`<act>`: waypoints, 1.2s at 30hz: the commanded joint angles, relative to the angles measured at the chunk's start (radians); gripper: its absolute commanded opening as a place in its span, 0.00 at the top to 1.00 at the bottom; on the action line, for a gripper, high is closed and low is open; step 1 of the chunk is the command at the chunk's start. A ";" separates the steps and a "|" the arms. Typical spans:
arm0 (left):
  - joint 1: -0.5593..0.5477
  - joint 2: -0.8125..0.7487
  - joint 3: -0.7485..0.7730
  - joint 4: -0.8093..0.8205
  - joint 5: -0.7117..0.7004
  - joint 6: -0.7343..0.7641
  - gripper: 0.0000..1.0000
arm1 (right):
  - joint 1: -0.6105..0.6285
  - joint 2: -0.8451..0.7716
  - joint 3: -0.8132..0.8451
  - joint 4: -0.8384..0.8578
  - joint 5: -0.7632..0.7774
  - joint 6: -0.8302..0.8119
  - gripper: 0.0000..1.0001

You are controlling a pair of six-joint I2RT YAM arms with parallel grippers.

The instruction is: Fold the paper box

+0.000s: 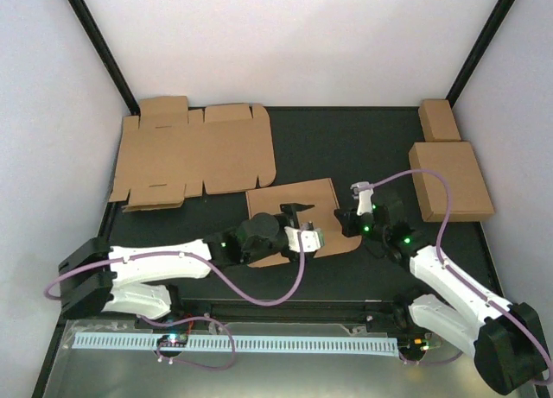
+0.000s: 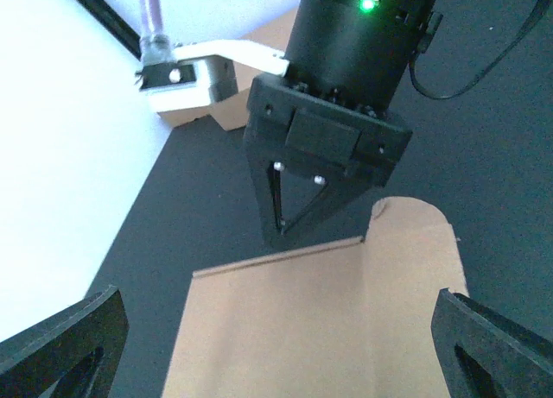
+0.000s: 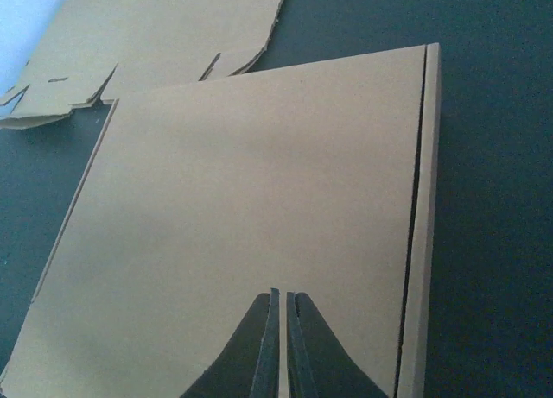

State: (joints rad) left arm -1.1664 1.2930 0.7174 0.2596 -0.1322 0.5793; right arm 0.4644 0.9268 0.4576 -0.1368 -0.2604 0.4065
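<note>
— Top external first: where is our paper box [image 1: 287, 192]?

— At the centre of the mat [image 1: 363, 148], lying flat and only part-formed, with both arms meeting over it.

— And our pincers?

— Our right gripper [image 3: 282, 299] is pinched fully together with nothing between its fingers. Its tips hover over the panel at the box's three o'clock edge. Our left gripper [image 2: 275, 316] gapes as wide as it goes and holds nothing. It has a finger on either side of the near panel, and the rounded tab [image 2: 415, 234] lies ahead at one o'clock.

— How do we do this fold well?

— We judge the right tips should serve as a hold-down beside the crease while our left takes a flap and swings it up about that line. We should press straight down, or the sheet may skate on the mat. We should also close on the flap alone, clear of the right tips.

— Count for us?

— One box in work. One flat die-cut sheet [image 1: 194, 152] at ten o'clock, though we cannot tell whether more lie beneath it. One folded box [image 1: 449, 178] at three o'clock and one small oblong box [image 1: 439, 119] at two o'clock. Two arms, two grippers.
</note>
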 commanded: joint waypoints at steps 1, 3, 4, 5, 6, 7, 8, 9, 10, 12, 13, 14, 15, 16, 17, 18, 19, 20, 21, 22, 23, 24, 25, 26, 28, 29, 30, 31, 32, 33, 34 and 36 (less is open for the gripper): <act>0.008 -0.099 -0.050 -0.070 -0.031 -0.153 0.01 | 0.003 -0.015 -0.002 -0.027 0.023 -0.008 0.96; 0.011 -0.146 -0.071 -0.095 -0.063 -0.243 0.01 | 0.002 -0.018 -0.001 -0.039 0.018 -0.008 0.95; 0.014 -0.176 -0.084 -0.111 -0.074 -0.290 0.01 | 0.002 -0.019 0.001 -0.049 0.016 -0.008 0.94; 0.018 -0.207 -0.098 -0.126 -0.078 -0.334 0.01 | 0.002 -0.022 0.004 -0.063 0.017 -0.008 0.92; 0.021 -0.236 -0.112 -0.147 -0.078 -0.374 0.01 | 0.002 -0.028 0.007 -0.077 0.022 -0.008 0.90; 0.026 -0.268 -0.122 -0.173 -0.083 -0.421 0.01 | 0.002 -0.035 0.010 -0.091 0.030 -0.008 0.88; 0.036 -0.294 -0.128 -0.223 -0.110 -0.484 0.01 | 0.002 -0.042 0.011 -0.105 0.037 -0.008 0.85; 0.053 -0.318 -0.128 -0.265 -0.129 -0.578 0.01 | 0.003 -0.048 0.012 -0.117 0.046 -0.008 0.81; 0.080 -0.336 -0.126 -0.314 -0.136 -0.665 0.01 | 0.002 -0.054 0.012 -0.126 0.053 -0.007 0.77; 0.142 -0.365 -0.119 -0.419 -0.094 -0.800 0.01 | 0.002 -0.060 0.012 -0.141 0.072 -0.004 0.68; 0.166 -0.380 -0.123 -0.452 -0.066 -0.834 0.01 | 0.002 -0.059 0.013 -0.143 0.081 -0.001 0.63; 0.184 -0.407 -0.133 -0.478 -0.053 -0.864 0.01 | 0.002 -0.057 0.015 -0.146 0.088 0.001 0.57; 0.202 -0.429 -0.146 -0.495 -0.046 -0.897 0.01 | 0.002 -0.054 0.019 -0.146 0.095 0.005 0.51; 0.221 -0.447 -0.158 -0.509 -0.036 -0.927 0.01 | 0.001 -0.049 0.024 -0.144 0.100 0.009 0.45; 0.246 -0.464 -0.169 -0.526 -0.024 -0.956 0.01 | 0.000 -0.044 0.029 -0.140 0.104 0.012 0.36; 0.268 -0.479 -0.179 -0.541 -0.011 -0.987 0.01 | 0.001 -0.037 0.032 -0.133 0.110 0.016 0.27; 0.295 -0.492 -0.190 -0.554 0.003 -1.015 0.01 | 0.000 -0.025 0.038 -0.128 0.115 0.023 0.20; 0.322 -0.503 -0.201 -0.564 0.016 -1.040 0.01 | 0.000 -0.010 0.045 -0.120 0.114 0.024 0.15; 0.346 -0.512 -0.210 -0.572 0.034 -1.062 0.01 | 0.000 0.015 0.058 -0.121 0.114 0.025 0.13; 0.370 -0.520 -0.221 -0.574 0.050 -1.077 0.01 | 0.000 0.043 0.074 -0.130 0.117 0.026 0.12; 0.389 -0.527 -0.230 -0.573 0.068 -1.088 0.01 | 0.000 0.072 0.085 -0.133 0.114 0.029 0.12; 0.406 -0.531 -0.239 -0.573 0.083 -1.097 0.01 | 0.000 0.098 0.093 -0.130 0.101 0.033 0.12; 0.423 -0.535 -0.246 -0.577 0.091 -1.111 0.01 | 0.000 0.120 0.096 -0.120 0.086 0.035 0.12; 0.449 -0.538 -0.254 -0.580 0.103 -1.119 0.01 | 0.000 0.149 0.096 -0.108 0.070 0.041 0.12; 0.488 -0.540 -0.265 -0.588 0.121 -1.134 0.01 | 0.000 0.186 0.088 -0.080 0.036 0.048 0.12; 0.507 -0.540 -0.269 -0.594 0.129 -1.140 0.01 | 0.000 0.204 0.082 -0.059 0.014 0.053 0.12; 0.531 -0.537 -0.273 -0.598 0.139 -1.146 0.01 | 0.002 0.220 0.074 -0.047 -0.005 0.059 0.11; 0.552 -0.532 -0.276 -0.601 0.153 -1.151 0.01 | 0.002 0.235 0.068 -0.037 -0.029 0.068 0.12; 0.572 -0.524 -0.278 -0.603 0.169 -1.156 0.01 | 0.003 0.245 0.057 -0.026 -0.055 0.076 0.13; 0.594 -0.515 -0.279 -0.605 0.187 -1.160 0.01 | 0.004 0.250 0.043 -0.013 -0.082 0.085 0.15; 0.612 -0.506 -0.279 -0.604 0.208 -1.161 0.01 | 0.006 0.246 0.027 0.001 -0.108 0.098 0.17; 0.637 -0.488 -0.282 -0.591 0.241 -1.153 0.01 | 0.016 0.216 -0.011 0.020 -0.140 0.127 0.19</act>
State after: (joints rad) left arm -0.5789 0.7753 0.4381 -0.3248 0.0097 -0.5446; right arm 0.4648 1.1744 0.5037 -0.1852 -0.2928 0.4744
